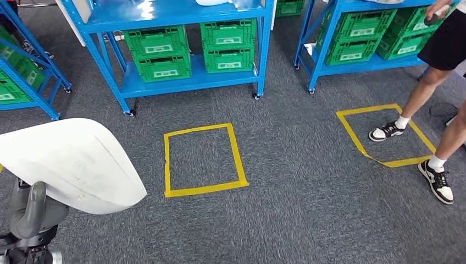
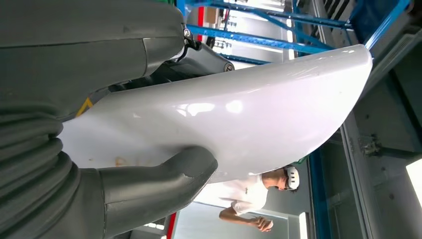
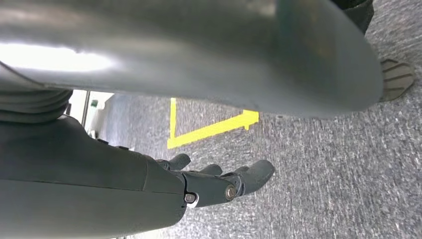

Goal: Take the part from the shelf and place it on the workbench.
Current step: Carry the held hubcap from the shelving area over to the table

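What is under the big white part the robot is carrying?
Under the white part the left hand holds it up, thumb against its surface. Below lies grey carpet. The part covers the other fingers.

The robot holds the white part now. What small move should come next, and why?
Probably keep the grip and turn away from the shelf toward the workbench. The left hand already holds the white part, and ahead there are shelves, carpet and a person, no bench.
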`<state>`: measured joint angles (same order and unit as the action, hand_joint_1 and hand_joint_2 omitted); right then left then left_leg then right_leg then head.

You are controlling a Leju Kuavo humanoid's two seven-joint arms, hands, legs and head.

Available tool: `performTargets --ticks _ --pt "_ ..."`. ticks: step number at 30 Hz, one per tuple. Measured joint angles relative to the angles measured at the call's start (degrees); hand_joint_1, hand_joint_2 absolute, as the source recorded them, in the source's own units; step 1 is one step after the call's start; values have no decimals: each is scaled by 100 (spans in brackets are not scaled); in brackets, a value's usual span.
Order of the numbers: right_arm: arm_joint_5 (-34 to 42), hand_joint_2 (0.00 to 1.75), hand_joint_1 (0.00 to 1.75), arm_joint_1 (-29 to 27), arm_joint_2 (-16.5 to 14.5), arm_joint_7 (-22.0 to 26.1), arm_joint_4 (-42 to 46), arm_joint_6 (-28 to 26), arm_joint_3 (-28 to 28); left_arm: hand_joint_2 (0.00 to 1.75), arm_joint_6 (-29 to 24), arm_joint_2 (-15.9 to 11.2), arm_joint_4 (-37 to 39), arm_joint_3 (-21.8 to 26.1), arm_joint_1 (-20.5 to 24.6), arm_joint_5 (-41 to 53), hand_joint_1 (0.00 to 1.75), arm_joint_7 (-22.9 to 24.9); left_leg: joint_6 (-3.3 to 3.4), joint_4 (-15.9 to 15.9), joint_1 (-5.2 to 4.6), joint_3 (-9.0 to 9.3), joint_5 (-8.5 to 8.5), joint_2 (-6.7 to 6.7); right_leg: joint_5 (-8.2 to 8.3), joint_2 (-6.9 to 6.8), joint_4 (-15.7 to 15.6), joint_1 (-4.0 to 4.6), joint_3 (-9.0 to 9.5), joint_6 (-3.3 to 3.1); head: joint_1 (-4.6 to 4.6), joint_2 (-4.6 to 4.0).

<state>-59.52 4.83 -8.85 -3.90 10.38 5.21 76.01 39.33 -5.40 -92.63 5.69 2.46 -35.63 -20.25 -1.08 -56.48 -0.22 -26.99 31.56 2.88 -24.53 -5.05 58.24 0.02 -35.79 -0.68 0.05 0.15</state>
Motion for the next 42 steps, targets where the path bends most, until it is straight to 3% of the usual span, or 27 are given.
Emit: performTargets --ticks 1,3,5,6,7,8,9,12,14,16,18,21,23,24,25,27,28,29,31,32,34,36,37,38,39,40,42 --pt "-13 0 0 1 4 5 1 15 -10 175 15 2 -26 7 -49 21 175 -14 48 11 9 -37 -22 -48 3 -10 13 -10 -4 38 -2 0" --pt "-39 0 0 -7 23 34 -1 47 -31 175 42 11 -92 26 -137 63 175 -49 144 19 30 -89 -103 -141 -193 163 249 -30 -98 112 1 0" --pt "-112 0 0 -31 43 54 -2 74 -70 175 60 37 -152 38 -188 98 175 -76 202 8 37 -163 -186 -237 -645 408 936 -45 -364 156 9 0" --pt "-177 0 0 -48 50 56 -2 88 -103 175 64 53 -174 42 -219 125 175 -81 211 -4 32 -206 -222 -295 -848 456 1329 -46 -505 162 10 0" --pt "-255 0 0 -65 64 60 -2 106 -145 175 64 68 -191 43 -258 164 175 -87 209 -23 26 -254 -250 -357 -960 473 1601 -45 -587 162 10 0" --pt "-329 0 0 -80 81 72 -2 129 -191 175 53 77 -202 44 -299 209 175 -102 203 -48 22 -299 -270 -428 -959 483 1665 -44 -563 153 11 0" --pt "-381 0 0 -89 99 96 -2 153 -232 175 40 79 -205 45 -334 248 175 -127 194 -79 20 -339 -283 -500 -853 504 1481 -43 -419 135 11 0" --pt "-464 0 0 -90 166 269 -1 235 -340 175 21 43 -198 52 -387 269 175 -300 148 -169 21 -435 -304 -678 -470 779 313 -41 268 56 10 0" --pt "-524 0 0 -83 196 360 -1 297 -419 175 25 4 -181 58 -401 230 175 -390 83 -182 30 -482 -331 -763 -442 862 36 -21 401 22 9 0" --pt "-592 0 0 -74 202 369 -2 353 -501 175 4 -12 -158 59 -407 205 175 -403 8 -164 39 -528 -367 -853 -393 733 -2 -23 402 -32 12 0" --pt "-645 0 0 -67 203 341 -3 394 -571 175 -52 -17 -146 56 -399 220 175 -412 -53 -320 27 -631 -254 -731 -341 594 -71 -53 412 -109 -6 0" --pt "-774 0 0 -64 191 249 -4 405 -678 175 -128 -37 -252 89 -495 237 175 -538 -145 -1300 48 -1059 291 -388 -309 391 -88 -59 380 -160 -37 0" --pt "-891 0 0 -66 167 146 -4 391 -774 175 -145 -45 -529 193 -781 197 175 -612 -192 -1726 81 -1213 417 -334 -311 272 -61 -59 349 -160 -38 0" --pt "-938 0 0 -68 149 97 -4 377 -820 175 -134 -46 -707 260 -953 175 175 -617 -206 -1612 95 -1133 321 -310 -315 213 -50 -60 340 -155 -38 0" --pt "-974 0 0 -70 128 57 -4 364 -865 175 -117 -45 -888 327 -1108 161 175 -606 -214 -1280 105 -946 148 -258 -321 152 -37 -63 337 -146 -38 0" --pt "-1008 0 0 -74 97 21 -4 349 -934 175 -85 -38 -1193 433 -1323 151 175 -579 -194 -472 101 -530 -143 -19 -347 22 -2 -51 341 -97 -36 0" --pt "-1013 0 0 -73 89 16 -4 346 -960 175 -74 -29 -1311 473 -1393 151 175 -568 -163 -228 89 -419 -214 58 -361 -39 12 -43 348 -59 -34 0" --pt "-1011 0 0 -72 87 17 -4 343 -980 175 -61 -20 -1403 504 -1452 153 175 -564 -123 -127 76 -391 -233 87 -371 -101 18 -34 359 -17 -31 0" --pt "-981 0 0 -66 84 72 -4 333 -1005 175 -18 -2 -1547 579 -1569 161 175 -592 -38 -134 60 -431 -265 -52 -377 -225 6 -39 393 62 -28 0" --pt "-958 0 0 -65 85 126 -4 321 -1011 175 10 3 -1613 632 -1621 163 175 -627 1 -122 67 -428 -290 -118 -405 -203 30 -53 401 102 -27 0" --pt "-907 0 0 -72 89 225 -4 299 -1013 175 47 7 -1710 758 -1671 176 175 -709 76 -96 91 -434 -355 -244 -657 73 353 -80 287 164 -18 0" --pt "-852 0 0 -86 98 243 -4 286 -1013 175 53 6 -1737 865 -1666 221 175 -774 113 -102 98 -481 -398 -373 -1081 394 1092 -88 -25 188 -5 0" --pt "-804 0 0 -90 102 241 -4 276 -1011 175 52 -1 -1728 910 -1653 252 175 -811 118 -111 93 -508 -411 -447 -1221 451 1436 -83 -176 187 -1 0" --pt "-729 0 0 -91 105 245 -4 263 -1003 175 50 -16 -1709 954 -1627 279 175 -861 116 -126 88 -534 -422 -526 -1255 478 1625 -75 -259 178 -2 0" --pt "-645 0 0 -88 107 255 -4 251 -985 175 49 -43 -1684 992 -1585 299 175 -907 109 -143 85 -556 -432 -610 -1172 496 1584 -69 -234 161 -1 0" --pt "-565 0 0 -82 109 255 -4 242 -960 175 46 -76 -1653 1020 -1523 307 175 -940 100 -163 84 -573 -439 -694 -997 532 1314 -66 -97 137 -1 0" --pt "-481 0 0 -68 114 201 -4 238 -915 175 36 -135 -1567 1043 -1342 315 175 -933 64 -200 83 -607 -453 -852 -658 737 509 -63 302 80 -2 0"
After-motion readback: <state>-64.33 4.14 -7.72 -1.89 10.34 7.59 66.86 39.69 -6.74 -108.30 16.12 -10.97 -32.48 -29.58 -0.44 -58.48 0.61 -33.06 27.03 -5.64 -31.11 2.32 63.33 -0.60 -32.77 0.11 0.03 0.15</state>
